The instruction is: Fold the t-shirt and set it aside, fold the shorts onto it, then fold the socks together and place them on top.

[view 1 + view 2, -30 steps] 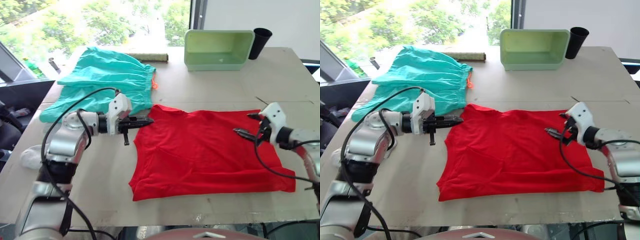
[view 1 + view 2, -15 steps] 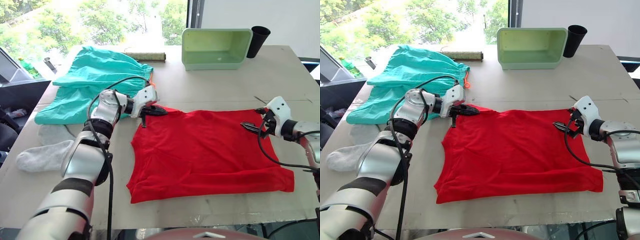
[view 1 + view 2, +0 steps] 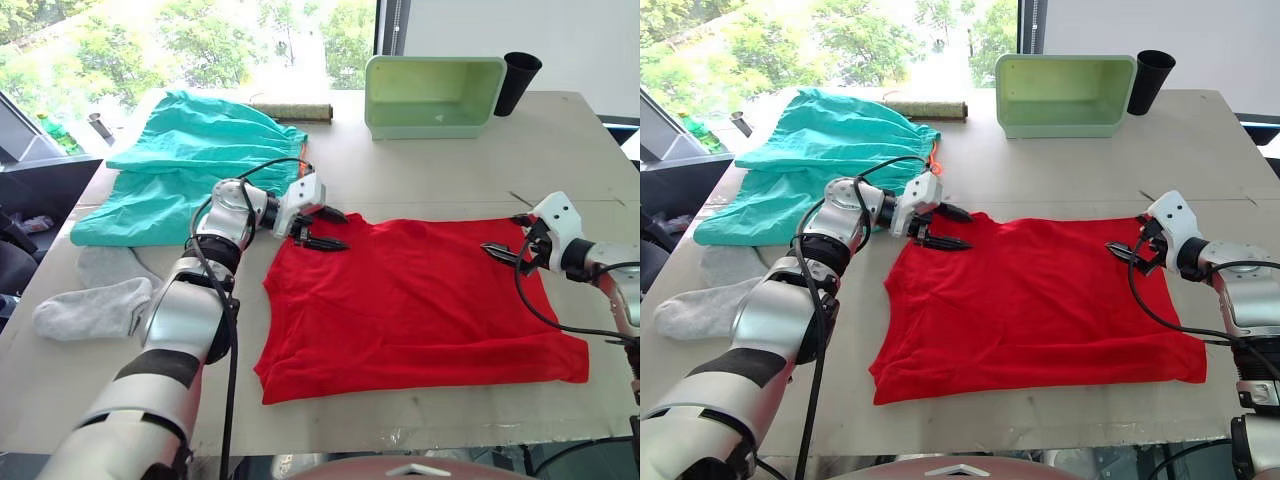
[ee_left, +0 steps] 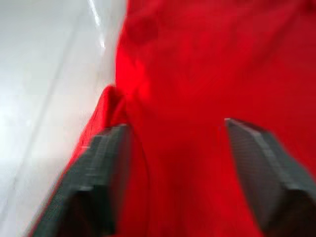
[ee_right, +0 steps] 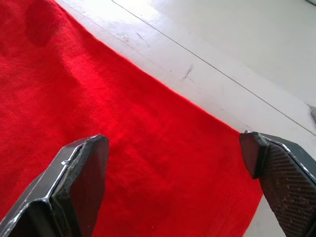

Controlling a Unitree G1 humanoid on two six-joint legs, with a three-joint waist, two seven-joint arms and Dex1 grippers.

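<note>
The red t-shirt (image 3: pixel 420 300) lies flat in a rough rectangle on the middle of the table. My left gripper (image 3: pixel 333 229) is open at the shirt's far left corner, and a small raised fold of red fabric (image 4: pixel 111 101) sits by one of its fingers (image 4: pixel 98 182). My right gripper (image 3: pixel 507 240) is open over the shirt's far right corner, its fingers (image 5: pixel 74 182) spread just above the cloth near its edge. The teal shorts (image 3: pixel 200 160) lie bunched at the far left. The grey socks (image 3: pixel 95 308) lie at the table's left edge.
A pale green bin (image 3: pixel 435 95) and a black cup (image 3: pixel 518 82) stand at the far edge. A rolled mat (image 3: pixel 290 112) lies beside the shorts. Bare table (image 3: pixel 420 170) stretches between the shirt and the bin.
My left gripper moved from the shirt's left side to its far left corner and went from shut to open. My right gripper stayed open, shifting slightly right to the far right corner.
</note>
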